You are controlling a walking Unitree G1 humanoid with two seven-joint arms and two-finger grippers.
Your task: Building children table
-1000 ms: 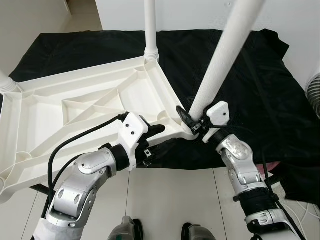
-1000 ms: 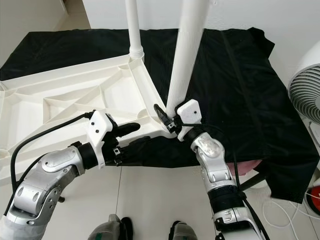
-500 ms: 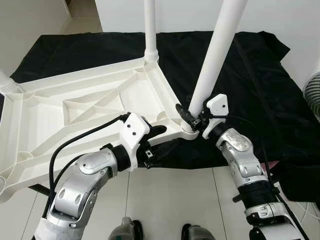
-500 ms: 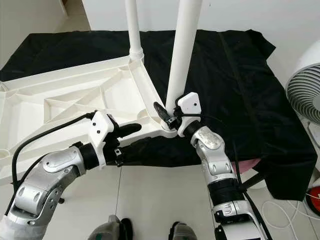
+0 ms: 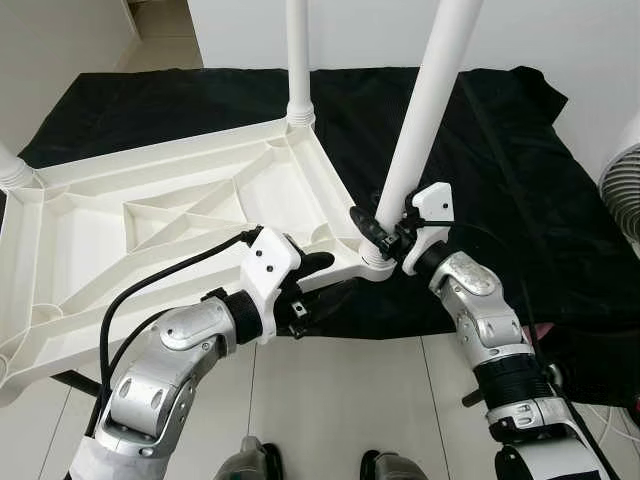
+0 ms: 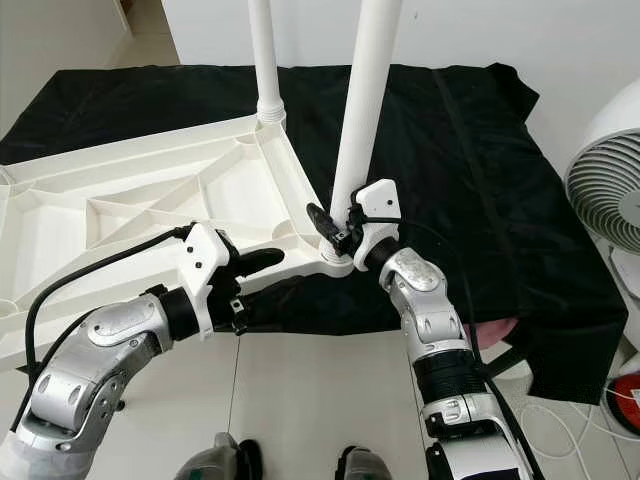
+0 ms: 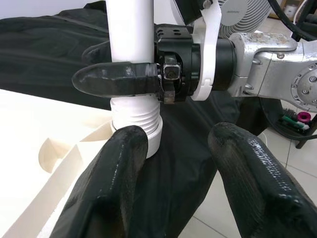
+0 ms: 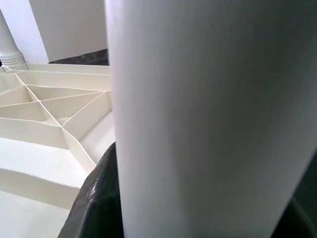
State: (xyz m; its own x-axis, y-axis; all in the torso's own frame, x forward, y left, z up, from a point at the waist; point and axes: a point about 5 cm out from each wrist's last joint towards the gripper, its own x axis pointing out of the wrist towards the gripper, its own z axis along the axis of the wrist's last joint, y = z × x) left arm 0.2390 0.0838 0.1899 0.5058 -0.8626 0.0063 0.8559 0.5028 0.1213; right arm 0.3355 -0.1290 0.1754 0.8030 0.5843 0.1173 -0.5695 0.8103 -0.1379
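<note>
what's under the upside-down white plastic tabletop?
A black cloth lies spread under the white ribbed tabletop and past its far and right edges. Near the robot, pale tiled floor shows below its edge. What the cloth covers is hidden.

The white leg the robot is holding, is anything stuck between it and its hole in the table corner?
Nothing visible is. The right gripper clamps the white leg, and the leg's threaded end already sits in the corner socket of the upside-down tabletop. The open left gripper waits beside that corner.

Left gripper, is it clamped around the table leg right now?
No, the left gripper is open beside the right gripper, which grips the leg.
</note>
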